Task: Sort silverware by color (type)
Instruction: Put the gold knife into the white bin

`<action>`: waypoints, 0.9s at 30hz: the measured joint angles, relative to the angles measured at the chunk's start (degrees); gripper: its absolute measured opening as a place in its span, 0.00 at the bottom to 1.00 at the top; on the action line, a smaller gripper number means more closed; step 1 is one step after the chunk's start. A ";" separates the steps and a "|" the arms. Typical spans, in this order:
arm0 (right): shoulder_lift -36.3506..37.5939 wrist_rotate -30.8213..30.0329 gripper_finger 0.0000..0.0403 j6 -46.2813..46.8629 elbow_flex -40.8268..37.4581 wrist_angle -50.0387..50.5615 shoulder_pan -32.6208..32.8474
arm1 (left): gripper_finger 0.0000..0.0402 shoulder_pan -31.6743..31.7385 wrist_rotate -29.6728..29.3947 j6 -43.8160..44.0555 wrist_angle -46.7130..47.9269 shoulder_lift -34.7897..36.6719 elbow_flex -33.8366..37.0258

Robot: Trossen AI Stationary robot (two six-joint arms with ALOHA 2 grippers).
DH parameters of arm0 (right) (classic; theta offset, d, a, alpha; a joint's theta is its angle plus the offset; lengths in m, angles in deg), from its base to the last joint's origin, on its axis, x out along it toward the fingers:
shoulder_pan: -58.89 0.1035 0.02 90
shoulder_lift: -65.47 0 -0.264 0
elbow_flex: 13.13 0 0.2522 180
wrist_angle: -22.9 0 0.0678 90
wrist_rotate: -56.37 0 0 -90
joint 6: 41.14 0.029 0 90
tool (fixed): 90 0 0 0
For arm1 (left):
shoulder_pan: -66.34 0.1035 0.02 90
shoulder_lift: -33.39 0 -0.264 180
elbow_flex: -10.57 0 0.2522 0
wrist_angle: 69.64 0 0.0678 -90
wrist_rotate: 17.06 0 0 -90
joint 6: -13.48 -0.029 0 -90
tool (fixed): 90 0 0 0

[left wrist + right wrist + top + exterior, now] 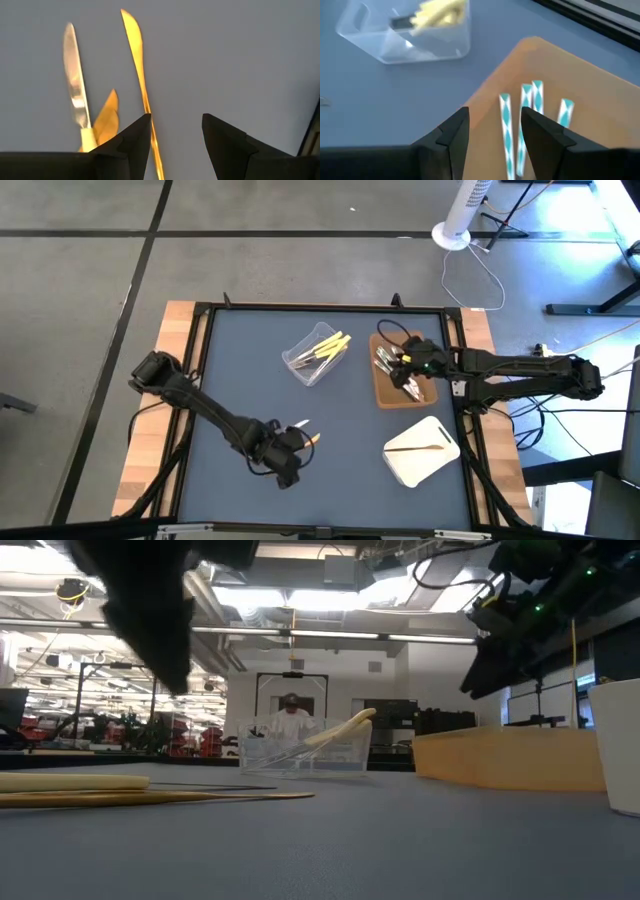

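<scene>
Nearest the low camera: two loose utensils flat on the blue-grey table [250, 360], a pale yellow one [70, 781] lying just above a thin orange-brown one [160, 799], tips pointing toward the trays.

Left gripper [285, 455] low over that loose pair near the front edge of the table. Fingers [131, 145] parted, nothing between them; orange-brown knife [139, 75] running on the table up to and under the gap, beside one finger. Silver-bladed knife [75, 90] lying alongside it, apart, with another orange-brown tip [107, 117] between the two.

Clear plastic tub [315, 355] mid-table, toward the back: several pale yellow utensils [330, 345] leaning out over its rim, plus a few thin silvery pieces inside.

Brown tray [385, 392] right of the tub, holding shiny metal silverware [506, 125]; four bright handles seen side by side from the right wrist camera.

Right gripper [412, 375] directly above the brown tray. Fingers [451, 137] apart, gap moderate, empty; metal pieces lying on the tray below and between them, not gripped.

White tray [425, 465] in front of the brown one, near the table's right front corner, with one thin orange-brown utensil [418, 447] lying across it.
</scene>
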 joint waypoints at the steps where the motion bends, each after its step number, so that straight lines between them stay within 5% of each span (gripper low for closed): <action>1: 0.00 0.28 0.42 -0.03 0.00 -0.83 0.00 | 0.42 -0.37 0.30 0.29 0.04 -0.53 0.00; 27: 0.00 3.51 0.42 -1.65 0.00 -9.26 0.00 | 0.42 -1.49 3.79 4.73 0.65 -10.54 -0.11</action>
